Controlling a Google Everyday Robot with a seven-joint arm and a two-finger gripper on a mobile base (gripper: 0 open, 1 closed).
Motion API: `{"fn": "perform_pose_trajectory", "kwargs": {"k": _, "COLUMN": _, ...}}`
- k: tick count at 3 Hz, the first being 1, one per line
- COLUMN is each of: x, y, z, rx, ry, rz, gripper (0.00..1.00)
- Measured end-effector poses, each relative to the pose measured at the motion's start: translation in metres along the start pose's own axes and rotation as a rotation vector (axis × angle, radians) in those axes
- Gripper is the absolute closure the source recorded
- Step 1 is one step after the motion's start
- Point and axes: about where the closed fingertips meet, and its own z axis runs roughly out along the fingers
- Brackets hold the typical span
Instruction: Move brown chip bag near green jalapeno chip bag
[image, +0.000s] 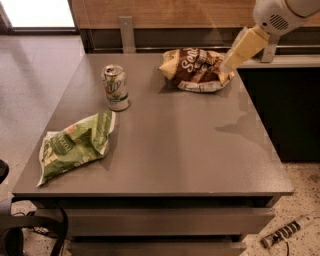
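The brown chip bag (196, 69) lies at the far right of the grey table (180, 145), dark brown with white script and yellow ends. The green jalapeno chip bag (76, 143) lies near the front left corner. My gripper (231, 61) hangs from the white arm at the upper right, its cream-coloured end just over the right end of the brown bag. It holds nothing that I can see.
A green-and-white soda can (116, 87) stands upright between the two bags, at the left of the middle. A wooden wall and metal rail run behind the table. A dark cabinet (290, 115) stands to the right.
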Motion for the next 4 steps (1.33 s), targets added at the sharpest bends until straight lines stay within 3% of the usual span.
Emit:
{"fn": "perform_pose_trajectory", "kwargs": {"k": 1, "x": -0.016, "y": -0.012, "z": 0.043, "rx": -0.035, "ry": -0.047, "rz": 0.019, "gripper": 0.0}}
{"fn": "perform_pose_trajectory", "kwargs": {"k": 2, "x": -0.016, "y": -0.013, "z": 0.046, "rx": -0.04, "ry": -0.044, "rz": 0.019, "gripper": 0.0}}
{"fn": "perform_pose_trajectory", "kwargs": {"k": 3, "x": -0.019, "y": -0.018, "z": 0.079, "rx": -0.082, "ry": -0.017, "rz": 0.014, "gripper": 0.0}}
{"fn": "perform_pose_trajectory", "kwargs": {"k": 4, "x": -0.02, "y": -0.017, "z": 0.134, "rx": -0.168, "ry": -0.007, "rz": 0.031, "gripper": 0.0}}
